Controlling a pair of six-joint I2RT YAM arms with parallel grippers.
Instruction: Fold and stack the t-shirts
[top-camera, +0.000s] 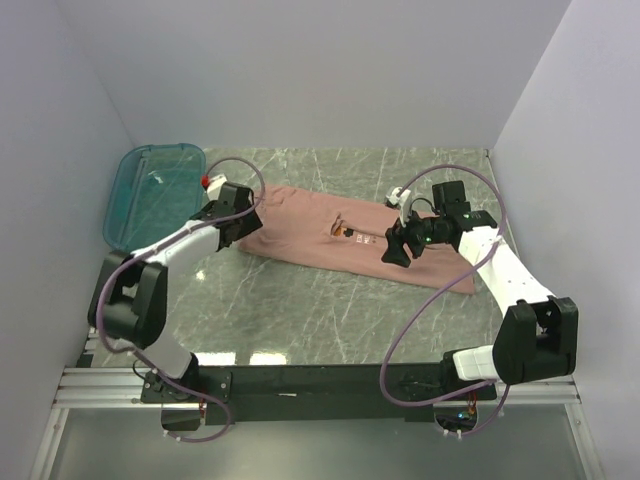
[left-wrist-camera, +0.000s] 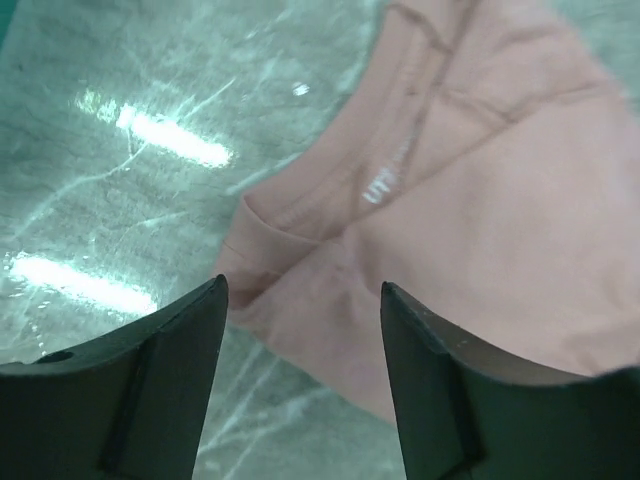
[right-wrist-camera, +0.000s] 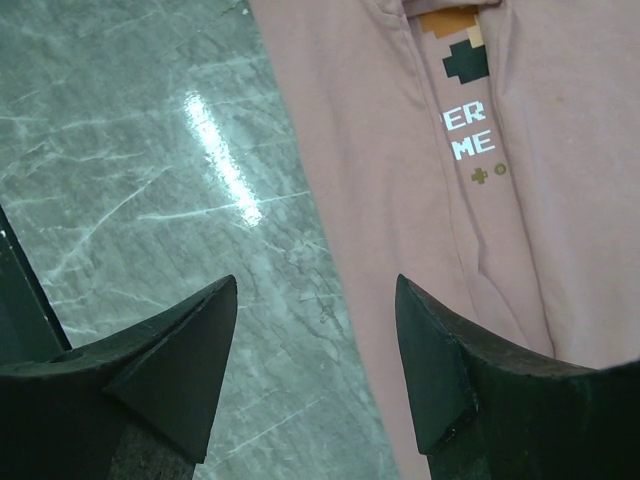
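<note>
Left hand (left-wrist-camera: 300, 290) open, empty over the t-shirt (left-wrist-camera: 500, 230) collar (left-wrist-camera: 330, 205); right hand (right-wrist-camera: 315, 285) open, empty beside its folded edge; a shallow pinch may catch one layer only, pulling the fold apart.

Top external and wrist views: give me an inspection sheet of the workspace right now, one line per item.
Surface: grey-green marbled table, with glare patches.
Job's things: pink t-shirt lying in a long folded band across the table, print showing at a fold.
Clutter: teal bin at the far-left corner.
Grippers: left gripper open, above the shirt's collar end, holding nothing; right gripper open, above the shirt's edge near the print.
Cables: purple cables loop from each arm.
Surroundings: white walls on three sides.
</note>
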